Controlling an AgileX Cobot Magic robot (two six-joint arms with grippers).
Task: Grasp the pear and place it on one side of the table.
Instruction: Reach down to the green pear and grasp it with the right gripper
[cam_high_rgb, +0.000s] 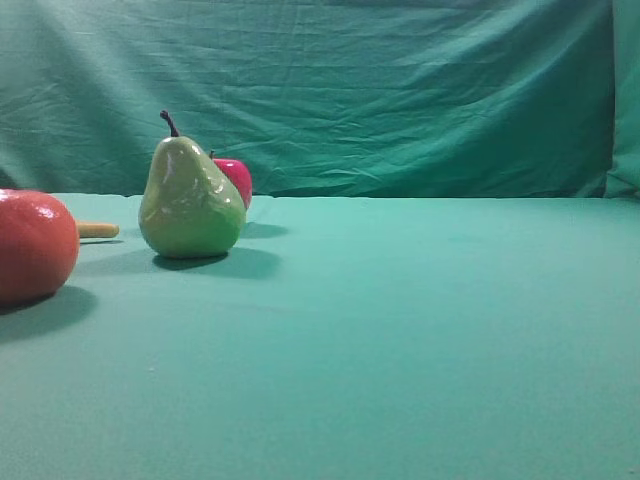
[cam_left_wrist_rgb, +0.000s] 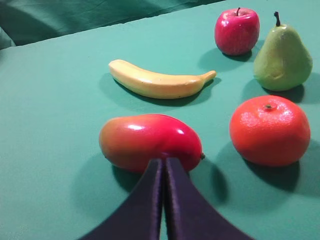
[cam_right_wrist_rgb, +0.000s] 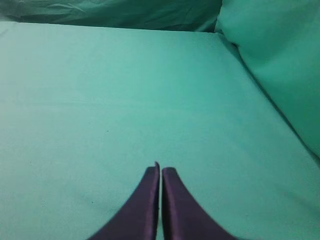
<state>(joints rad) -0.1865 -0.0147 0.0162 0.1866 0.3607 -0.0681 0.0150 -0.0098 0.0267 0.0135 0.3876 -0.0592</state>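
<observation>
The yellow-green pear (cam_high_rgb: 190, 203) stands upright on the teal table (cam_high_rgb: 400, 330) at the left; it also shows at the upper right of the left wrist view (cam_left_wrist_rgb: 282, 57). My left gripper (cam_left_wrist_rgb: 163, 162) is shut and empty, low over the cloth, its tips just in front of a red-yellow mango (cam_left_wrist_rgb: 150, 141), well short of the pear. My right gripper (cam_right_wrist_rgb: 160, 170) is shut and empty above bare cloth. Neither gripper shows in the exterior view.
A red apple (cam_left_wrist_rgb: 237, 30) stands just behind and right of the pear. A yellow banana (cam_left_wrist_rgb: 160, 83) lies beyond the mango. A large orange-red round fruit (cam_left_wrist_rgb: 270, 130) sits in front of the pear. The green backdrop (cam_high_rgb: 350, 90) rises behind the table.
</observation>
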